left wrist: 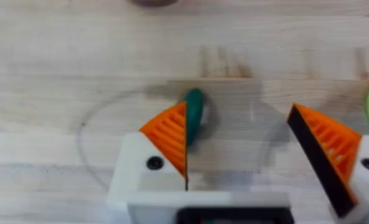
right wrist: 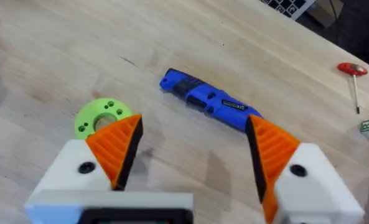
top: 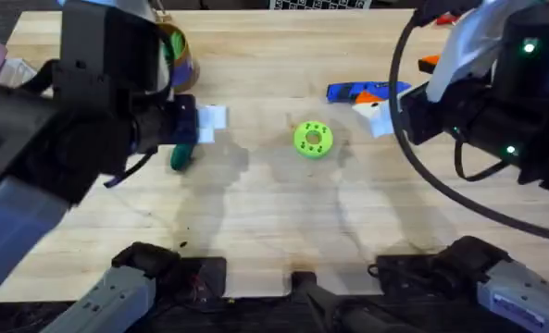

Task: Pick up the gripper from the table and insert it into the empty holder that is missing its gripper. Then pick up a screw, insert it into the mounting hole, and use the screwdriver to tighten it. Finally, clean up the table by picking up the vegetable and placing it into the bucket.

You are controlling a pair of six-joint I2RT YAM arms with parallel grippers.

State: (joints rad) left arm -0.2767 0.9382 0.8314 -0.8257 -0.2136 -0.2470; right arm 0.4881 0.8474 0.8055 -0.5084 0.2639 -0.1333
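Note:
The dark-green vegetable (top: pixel 181 155) lies on the table left of centre. My left gripper (top: pixel 205 125) hovers just beyond it, open. In the left wrist view the vegetable (left wrist: pixel 195 114) sits partly behind one orange finger (left wrist: pixel 168 134), mostly inside the gap of the gripper (left wrist: pixel 239 118). The blue screwdriver (top: pixel 362 91) lies at the back right, and my right gripper (top: pixel 378 113) hangs open next to it. In the right wrist view the screwdriver (right wrist: pixel 209 102) lies just past the open gripper (right wrist: pixel 195 127). The bucket (top: pixel 177 55) stands at the back left. The holder and screw are out of view.
A lime-green disc with holes (top: pixel 313 139) lies mid-table, also seen near my right gripper (right wrist: pixel 100 118). A red-handled tool (right wrist: pixel 353 71) lies beyond the screwdriver. A small orange piece (top: pixel 429 62) sits at the far right; I cannot tell what it is.

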